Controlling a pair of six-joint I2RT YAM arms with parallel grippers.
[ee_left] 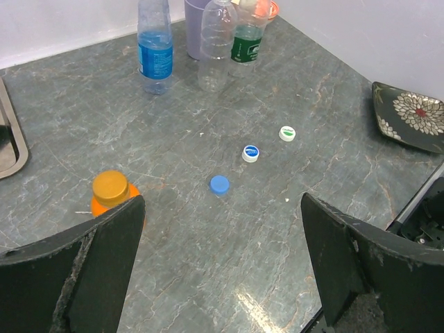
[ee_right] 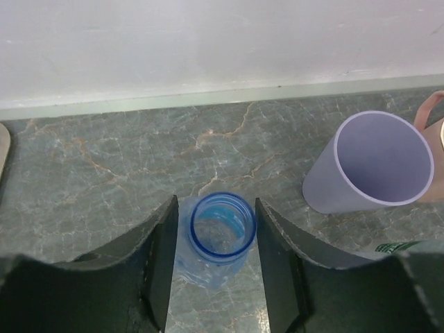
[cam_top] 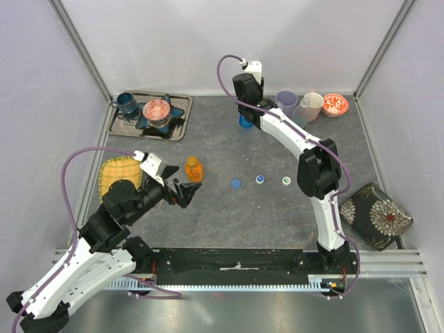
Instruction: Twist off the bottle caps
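Note:
The orange bottle (cam_top: 193, 168) (ee_left: 111, 189) stands capped, just beyond the left finger of my left gripper (cam_top: 182, 182) (ee_left: 222, 257), which is open wide and holds nothing. The blue-tinted bottle (cam_top: 245, 123) (ee_right: 222, 225) (ee_left: 155, 55) stands at the back with its mouth uncapped. My right gripper (cam_top: 244, 114) (ee_right: 215, 223) straddles its neck, open, with a thin gap showing on the left side. Two clear bottles (ee_left: 216, 48) (ee_left: 246, 40) stand uncapped beside it. Three loose caps lie mid-table: a blue cap (cam_top: 236, 184) (ee_left: 219, 184), a white-and-blue cap (cam_top: 260, 180) (ee_left: 250, 153) and a white-and-green cap (cam_top: 286, 181) (ee_left: 287, 133).
A lilac cup (ee_right: 374, 163) (cam_top: 286, 103) stands right of the blue-tinted bottle, with a beige cup (cam_top: 312, 105) and a red bowl (cam_top: 335, 104) beyond. A tray (cam_top: 182, 111) of crockery sits back left, a yellow woven plate (cam_top: 114, 173) left, a floral dish (cam_top: 374, 215) right.

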